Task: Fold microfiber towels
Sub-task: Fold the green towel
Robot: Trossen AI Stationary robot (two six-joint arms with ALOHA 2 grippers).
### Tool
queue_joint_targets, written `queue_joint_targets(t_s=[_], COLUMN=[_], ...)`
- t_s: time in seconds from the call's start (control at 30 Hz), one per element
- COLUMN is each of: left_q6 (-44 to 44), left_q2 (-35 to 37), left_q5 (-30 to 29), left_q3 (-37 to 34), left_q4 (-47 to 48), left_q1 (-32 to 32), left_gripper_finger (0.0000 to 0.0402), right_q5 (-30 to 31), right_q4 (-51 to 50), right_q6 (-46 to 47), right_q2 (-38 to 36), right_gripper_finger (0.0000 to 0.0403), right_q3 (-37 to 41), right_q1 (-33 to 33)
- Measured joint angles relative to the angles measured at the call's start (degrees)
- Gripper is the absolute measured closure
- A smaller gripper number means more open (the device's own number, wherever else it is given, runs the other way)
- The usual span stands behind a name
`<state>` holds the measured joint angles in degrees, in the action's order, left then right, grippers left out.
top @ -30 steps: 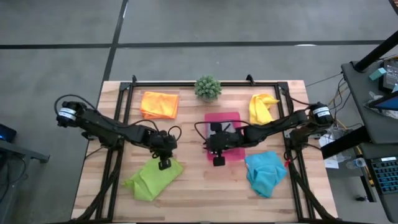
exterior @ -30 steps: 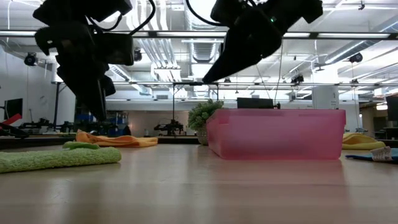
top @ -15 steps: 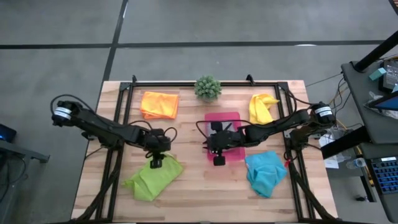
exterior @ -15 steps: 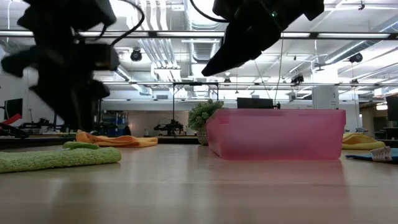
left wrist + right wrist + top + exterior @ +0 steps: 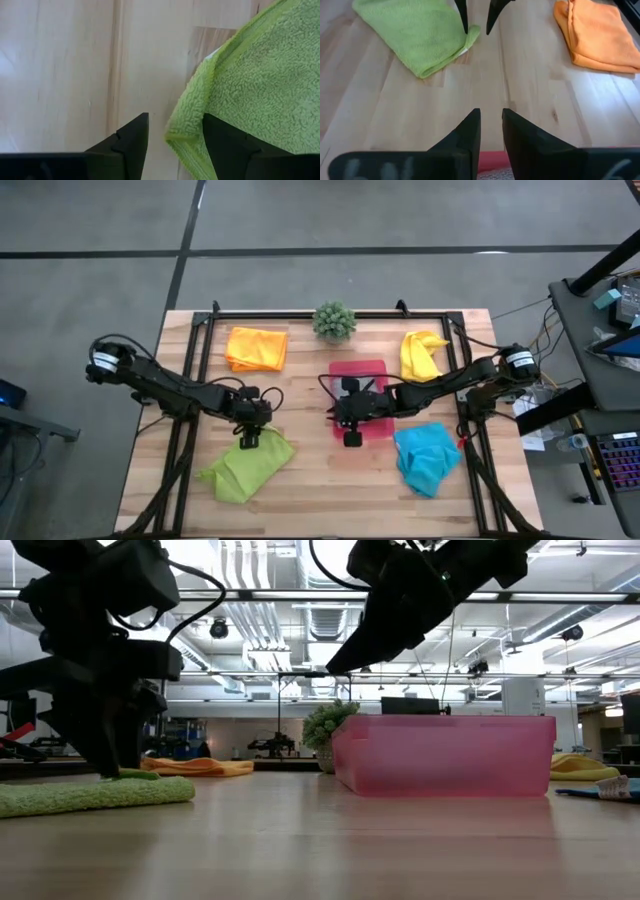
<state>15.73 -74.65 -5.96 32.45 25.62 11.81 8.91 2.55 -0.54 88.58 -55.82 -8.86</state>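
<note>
Left claw [image 5: 248, 438]: fingers spread, tips down at the desk [image 5: 310, 480], straddling the corner of the lime green towel [image 5: 247, 467].
Towel from claw: its bulk runs off toward 7 o'clock in the high view; only the 1 o'clock corner sits between the fingers.
Long axis: corner to corner, 1 o'clock to 7 o'clock.
Nearer arm: left, by far.
Right claw [image 5: 351, 438]: fingers slightly apart, holding nothing, hovering at the near edge of the pink tray [image 5: 377, 372], well apart at 3 o'clock.
Judgement: a pinch on that corner looks ready.
</note>
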Motion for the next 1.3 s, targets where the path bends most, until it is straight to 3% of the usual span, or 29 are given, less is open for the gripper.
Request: queue_joint_targets(t_s=[0.2,0.47,0.8,1.3], left_q6=[0.0,-0.9,-1.0,0.5], left_q2=[-1.6,-1.3,6.8,23.2], left_q5=[0.0,1.3,1.4,-3.6], left_q3=[0.0,1.6,7.9,18.4], left_q4=[-1.1,-0.8,2.7,5.9], left_q1=[0.0,0.0,0.2,0.3], left_gripper_finger=[0.0267,0.0391,0.04,0.0401], right_q5=[0.0,0.1,-0.6,-1.8], right_q4=[1.3,2.7,12.4,16.2], right_q6=[0.1,0.1,0.1,-0.8], right_q2=[0.0,0.0,2.4,3.2], right_gripper_finger=[0.033,0.033,0.0323,0.0222], right_q3=[0.8,0.9,0.9,-2.7], right_q1=[0.0,0.0,0.0,0.0])
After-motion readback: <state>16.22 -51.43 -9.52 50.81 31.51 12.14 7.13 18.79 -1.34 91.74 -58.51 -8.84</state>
